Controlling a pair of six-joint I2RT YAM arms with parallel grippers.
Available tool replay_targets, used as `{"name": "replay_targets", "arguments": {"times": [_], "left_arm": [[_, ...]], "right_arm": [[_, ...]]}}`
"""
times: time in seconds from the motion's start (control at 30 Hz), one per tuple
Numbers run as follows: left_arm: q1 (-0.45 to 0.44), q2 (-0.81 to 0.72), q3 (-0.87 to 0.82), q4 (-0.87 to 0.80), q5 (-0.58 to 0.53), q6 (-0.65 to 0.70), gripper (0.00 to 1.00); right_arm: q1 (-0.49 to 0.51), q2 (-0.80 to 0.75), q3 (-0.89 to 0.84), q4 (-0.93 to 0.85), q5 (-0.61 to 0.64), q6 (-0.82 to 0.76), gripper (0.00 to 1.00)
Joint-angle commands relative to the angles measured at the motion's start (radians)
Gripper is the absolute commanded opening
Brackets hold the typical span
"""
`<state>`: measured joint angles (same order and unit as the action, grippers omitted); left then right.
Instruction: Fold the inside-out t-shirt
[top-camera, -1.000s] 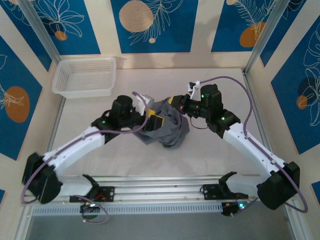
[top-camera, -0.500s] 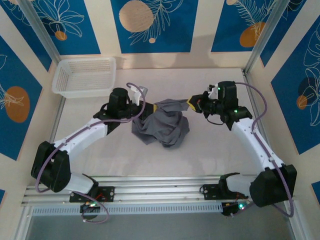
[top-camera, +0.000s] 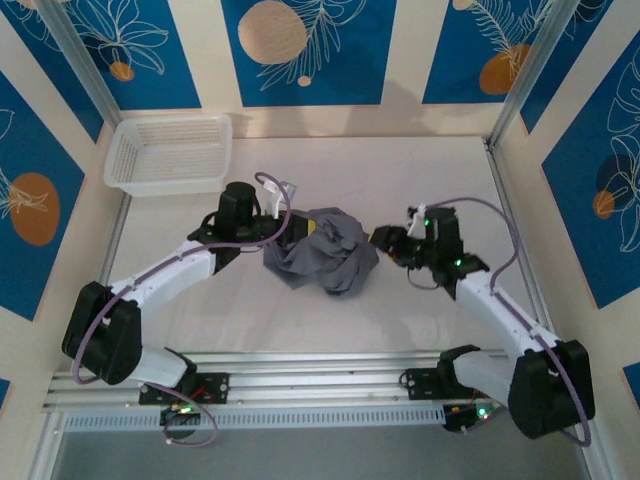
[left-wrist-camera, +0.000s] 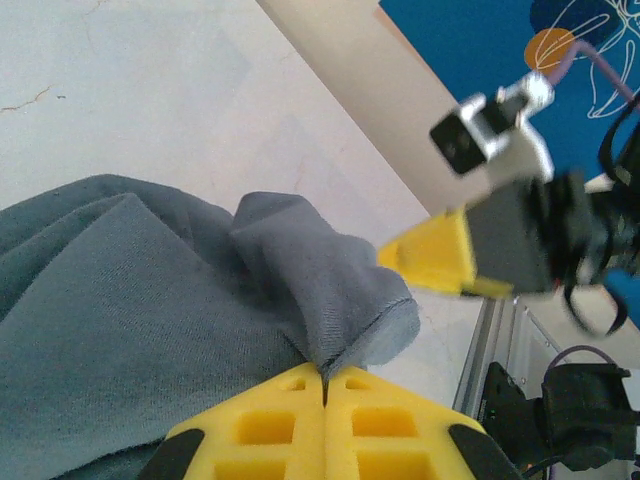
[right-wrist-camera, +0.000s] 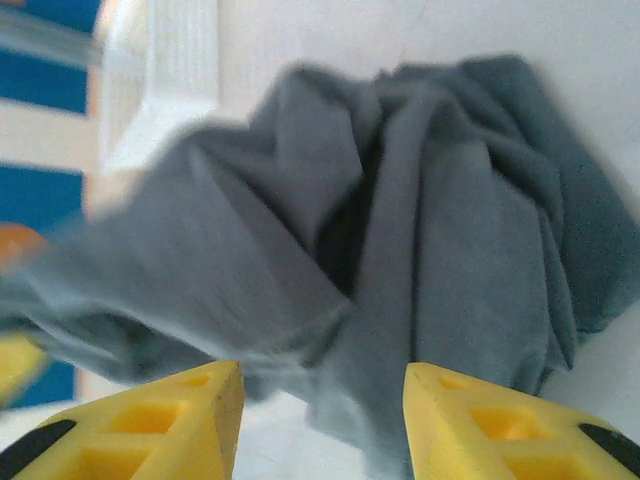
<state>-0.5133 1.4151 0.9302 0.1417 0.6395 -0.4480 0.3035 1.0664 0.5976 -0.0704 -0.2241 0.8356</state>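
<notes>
Okay, the inside-out t-shirt (top-camera: 322, 258) is one crumpled dark grey heap near the middle of the table (top-camera: 300, 325), not spread and with no neat fold showing. No neck tag can be made out in these views.

The left gripper (top-camera: 306, 231) sits at the heap's left-far side, arm reaching in from the near left corner. On the left wrist view the left gripper (left-wrist-camera: 325, 378) has its yellow pads pressed together, with a ridge of the t-shirt (left-wrist-camera: 150, 300) pinched between them. The fabric's hemmed edge rolls over just past the tips. Beyond that fold one yellow finger (left-wrist-camera: 432, 262) of the other arm shows, apart from the cloth.

The right gripper (top-camera: 381, 238) is just beside the heap's right edge, pointing at it. On the right wrist view the right gripper (right-wrist-camera: 322, 375) has its fingers parted to a medium gap with nothing clamped between them. The t-shirt (right-wrist-camera: 430, 200) lies bunched just ahead of the tips, partly motion-blurred on the left. Can't tell whether the tips touch the cloth.

A white mesh basket (top-camera: 168, 155) sits at the table's far left corner, well apart from the shirt, and it also shows blurred at (right-wrist-camera: 180, 70).
</notes>
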Motion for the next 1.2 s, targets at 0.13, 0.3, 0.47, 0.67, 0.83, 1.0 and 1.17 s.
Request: {"name": "replay_targets", "arguments": {"times": [0.13, 0.3, 0.47, 0.67, 0.83, 1.0, 1.17], "left_arm": [[0.004, 0.013, 0.012, 0.018, 0.023, -0.012, 0.0], [0.004, 0.004, 0.008, 0.012, 0.019, -0.009, 0.0], [0.004, -0.01, 0.006, -0.002, 0.015, 0.002, 0.0], [0.004, -0.021, 0.003, -0.032, -0.019, 0.023, 0.0], [0.028, -0.03, 0.018, -0.188, -0.233, 0.06, 0.0], [0.069, 0.139, 0.065, -0.185, -0.388, 0.204, 0.0], [0.078, 0.265, 0.093, 0.032, -0.293, 0.116, 0.0]], "right_arm": [[0.167, 0.038, -0.067, 0.266, 0.272, -0.253, 0.5], [0.153, 0.131, -0.015, 0.355, 0.203, -0.242, 0.63], [0.145, 0.231, 0.067, 0.357, 0.14, -0.221, 0.65], [0.135, 0.251, 0.075, 0.392, 0.163, -0.183, 0.37], [0.082, 0.142, 0.116, 0.245, 0.061, -0.164, 0.02], [0.071, 0.059, 0.315, -0.035, -0.148, -0.189, 0.0], [0.158, 0.064, 0.402, -0.083, -0.152, -0.142, 0.0]]}}
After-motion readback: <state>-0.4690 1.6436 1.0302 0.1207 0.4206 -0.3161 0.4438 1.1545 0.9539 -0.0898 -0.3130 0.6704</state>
